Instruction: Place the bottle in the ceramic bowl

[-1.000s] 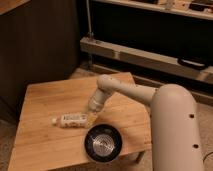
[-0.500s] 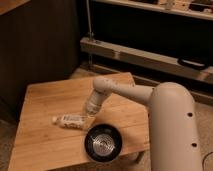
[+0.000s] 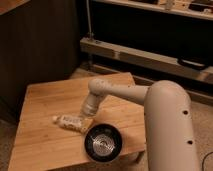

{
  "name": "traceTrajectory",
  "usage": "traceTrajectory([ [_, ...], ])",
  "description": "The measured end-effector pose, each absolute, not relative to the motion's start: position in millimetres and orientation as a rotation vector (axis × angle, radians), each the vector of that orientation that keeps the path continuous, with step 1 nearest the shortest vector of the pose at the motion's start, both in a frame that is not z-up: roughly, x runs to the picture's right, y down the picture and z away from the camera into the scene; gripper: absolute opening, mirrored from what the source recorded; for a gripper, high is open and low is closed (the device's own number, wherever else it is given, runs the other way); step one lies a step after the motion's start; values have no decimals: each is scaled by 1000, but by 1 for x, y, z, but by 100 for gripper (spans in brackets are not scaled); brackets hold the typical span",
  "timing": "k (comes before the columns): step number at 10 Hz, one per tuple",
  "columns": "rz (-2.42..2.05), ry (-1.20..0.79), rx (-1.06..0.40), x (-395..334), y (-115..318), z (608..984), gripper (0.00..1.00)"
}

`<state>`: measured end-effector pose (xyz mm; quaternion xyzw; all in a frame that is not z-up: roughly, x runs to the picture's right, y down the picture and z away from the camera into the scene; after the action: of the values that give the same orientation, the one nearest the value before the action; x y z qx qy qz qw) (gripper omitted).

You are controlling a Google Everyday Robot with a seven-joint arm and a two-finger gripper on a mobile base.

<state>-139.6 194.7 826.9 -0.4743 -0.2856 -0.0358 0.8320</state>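
The small white bottle (image 3: 69,121) lies on its side on the wooden table (image 3: 47,97), its cap end pointing left. The black glossy ceramic bowl (image 3: 103,142) with a silvery ringed centre sits near the table's front edge, just right of the bottle and a little nearer. My gripper (image 3: 86,118) hangs from the white wrist and comes down onto the bottle's right end, covering that end. Whether it touches the bottle I cannot tell.
My white arm (image 3: 165,120) reaches in from the right over the table's right edge. A dark wall stands behind the table at the left. A low metal shelf rail (image 3: 150,60) runs along the back right.
The wrist and gripper have dropped a little, down onto the bottle's right end. The bottle has turned, its right end now nearer; the bowl lies where it was.
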Motion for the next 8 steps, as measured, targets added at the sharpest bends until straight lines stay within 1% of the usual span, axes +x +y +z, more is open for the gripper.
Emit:
traceTrajectory([
  [1, -84, -596, -1002, -140, 196, 827, 51],
  [2, -92, -582, -998, -139, 197, 828, 38],
  [4, -100, -567, -992, -138, 197, 829, 22],
  [5, -106, -556, -988, -137, 197, 830, 10],
  [6, -111, -545, -982, -136, 196, 830, 2],
  [8, -110, -528, -963, -128, 191, 833, 0],
])
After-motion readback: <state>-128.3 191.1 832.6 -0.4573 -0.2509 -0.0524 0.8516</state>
